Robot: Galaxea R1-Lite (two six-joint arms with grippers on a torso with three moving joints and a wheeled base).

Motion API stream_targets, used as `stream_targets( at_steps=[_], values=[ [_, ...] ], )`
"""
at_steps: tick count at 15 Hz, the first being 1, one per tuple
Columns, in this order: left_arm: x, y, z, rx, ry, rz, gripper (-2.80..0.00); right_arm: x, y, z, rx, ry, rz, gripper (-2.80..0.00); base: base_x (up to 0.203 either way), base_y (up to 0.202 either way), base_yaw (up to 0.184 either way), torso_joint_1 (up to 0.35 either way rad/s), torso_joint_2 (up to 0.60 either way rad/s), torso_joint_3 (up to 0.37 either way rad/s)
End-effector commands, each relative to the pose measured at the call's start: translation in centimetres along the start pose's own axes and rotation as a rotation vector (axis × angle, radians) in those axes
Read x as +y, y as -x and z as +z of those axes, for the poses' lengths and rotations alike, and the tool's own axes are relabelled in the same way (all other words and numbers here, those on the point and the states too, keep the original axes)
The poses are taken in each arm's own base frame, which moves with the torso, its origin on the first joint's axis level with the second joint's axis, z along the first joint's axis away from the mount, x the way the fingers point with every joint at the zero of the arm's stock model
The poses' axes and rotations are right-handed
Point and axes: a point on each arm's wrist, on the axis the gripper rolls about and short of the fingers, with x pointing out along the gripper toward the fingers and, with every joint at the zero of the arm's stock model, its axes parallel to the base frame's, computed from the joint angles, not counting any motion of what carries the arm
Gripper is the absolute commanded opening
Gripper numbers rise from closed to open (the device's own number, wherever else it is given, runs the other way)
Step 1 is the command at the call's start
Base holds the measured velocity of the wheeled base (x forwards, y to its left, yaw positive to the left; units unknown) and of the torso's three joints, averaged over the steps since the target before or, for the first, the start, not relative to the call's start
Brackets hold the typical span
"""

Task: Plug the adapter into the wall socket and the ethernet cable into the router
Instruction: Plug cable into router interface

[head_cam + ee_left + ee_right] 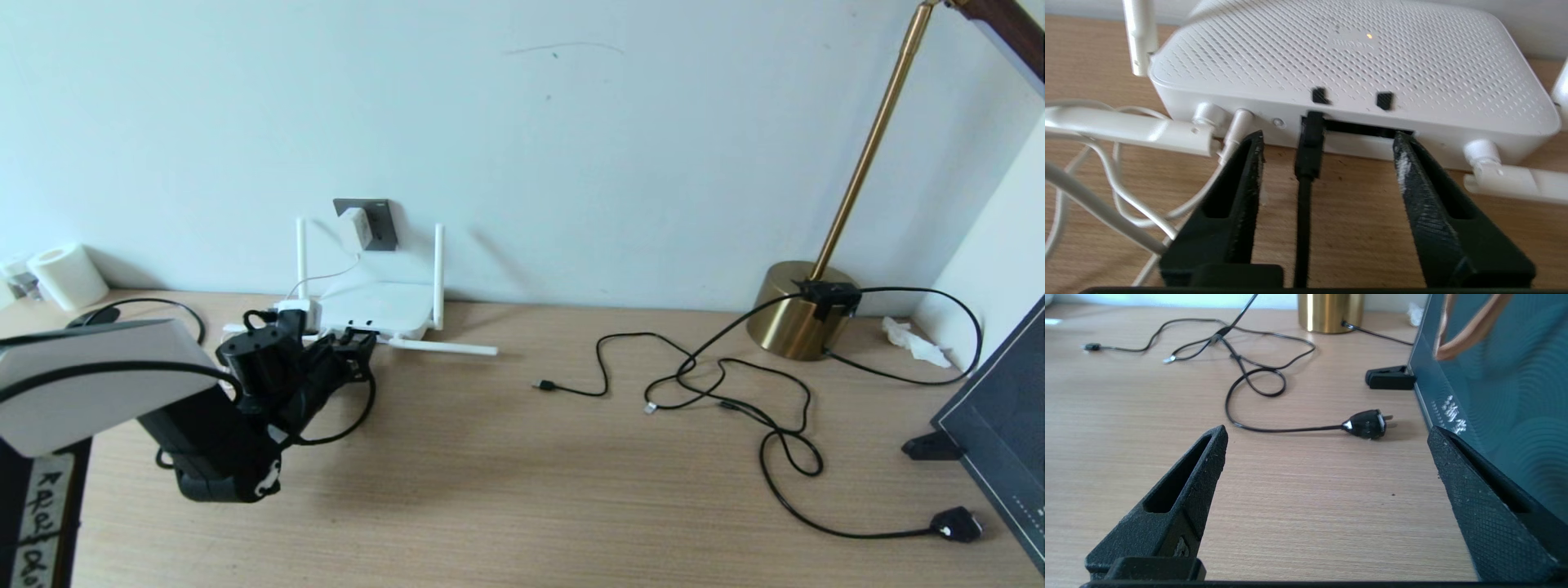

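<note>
The left arm reaches low over the wooden desk (506,482) toward the wall, its left gripper (1327,143) levelled at the port edge of the router (1355,53). Its black fingers (1241,192) stand spread apart, one on each side of the ethernet cable (1303,212) without touching it; the cable's black plug sits in a dark port on the router's edge. The thin white cord (1106,212) loops on the desk beside one finger. In the head view the router (380,306) lies flat against the wall, partly hidden behind the gripper, and the adapter (356,227) sits in the wall socket (377,220) just above it. The right gripper (1327,445) shows only in its own wrist view, jaws wide open and empty above the desk, near a loose black power plug (1367,424) and a dark bag (1494,375) whose top is cut off. A brass lamp base (796,310) stands far to the right.
</note>
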Motion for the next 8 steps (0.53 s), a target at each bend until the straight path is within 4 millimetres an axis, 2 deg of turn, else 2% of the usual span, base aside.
stream_targets(
  at_steps=[1, 6, 8],
  values=[
    [0.0, 0.2, 0.2, -0.005, 0.0, -0.002, 0.0, 0.0, -0.1, -0.3, 0.011, 0.0, 0.0, 0.0, 0.0, 0.0, 0.0, 0.0, 0.0, 0.0],
    [-0.3, 0.9, 0.0, -0.011, -0.003, -0.005, 0.0, 0.0, -0.1, -0.3, 0.011, 0.0, 0.0, 0.0, 0.0, 0.0, 0.0, 0.0, 0.0, 0.0],
    [-0.2, 1.8, 0.7, -0.034, -0.005, -0.004, 0.0, 0.0, -0.1, -0.3, 0.011, 0.0, 0.0, 0.0, 0.0, 0.0, 0.0, 0.0, 0.0, 0.0]
  ],
)
